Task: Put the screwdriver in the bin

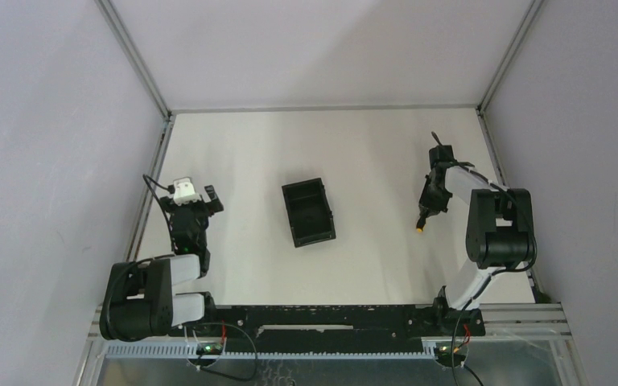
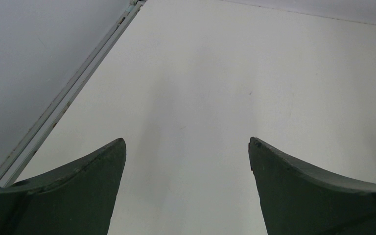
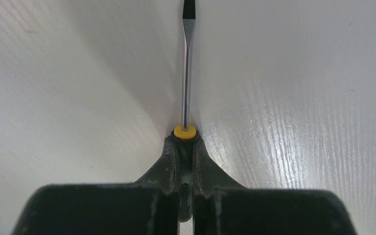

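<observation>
The screwdriver [image 3: 186,73] has a thin metal shaft, a flat dark tip and a yellow collar. My right gripper [image 3: 184,142] is shut on its dark handle, with the shaft pointing straight out past the fingertips over the white table. In the top view the right gripper [image 1: 424,215] holds the screwdriver [image 1: 420,227] well to the right of the bin [image 1: 308,211]. The bin is a small black open tray with an inner divider, and nothing shows inside it. My left gripper [image 1: 196,197] is open and empty, left of the bin. Its fingers [image 2: 83,186] frame bare table.
A metal frame rail [image 2: 63,98] runs along the table's left edge, close to the left gripper. Grey walls close in the table on the left, back and right. The right arm's elbow [image 1: 499,233] stands near the right edge.
</observation>
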`<move>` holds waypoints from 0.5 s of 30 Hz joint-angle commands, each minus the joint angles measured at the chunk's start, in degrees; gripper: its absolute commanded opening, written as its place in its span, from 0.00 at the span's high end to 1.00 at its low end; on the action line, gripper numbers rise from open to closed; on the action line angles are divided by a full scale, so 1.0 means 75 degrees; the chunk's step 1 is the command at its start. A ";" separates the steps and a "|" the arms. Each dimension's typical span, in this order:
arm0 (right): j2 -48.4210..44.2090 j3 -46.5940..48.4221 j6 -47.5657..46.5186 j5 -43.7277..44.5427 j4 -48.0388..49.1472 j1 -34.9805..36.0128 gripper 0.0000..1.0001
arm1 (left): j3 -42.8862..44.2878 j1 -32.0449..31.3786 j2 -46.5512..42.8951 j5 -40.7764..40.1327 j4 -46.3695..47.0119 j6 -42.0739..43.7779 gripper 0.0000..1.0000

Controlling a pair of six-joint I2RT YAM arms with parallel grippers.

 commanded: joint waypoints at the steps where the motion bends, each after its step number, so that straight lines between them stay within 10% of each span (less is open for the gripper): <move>1: 0.0019 0.0195 -0.0236 0.0065 -0.0396 -0.0062 1.00 | 0.0327 -0.0039 -0.0006 -0.0017 0.0247 0.0124 0.00; 15: -0.0422 0.5021 -0.0755 -0.0046 -0.5194 -0.0102 1.00 | 0.0331 -0.0041 -0.0015 -0.0017 0.0248 0.0127 0.00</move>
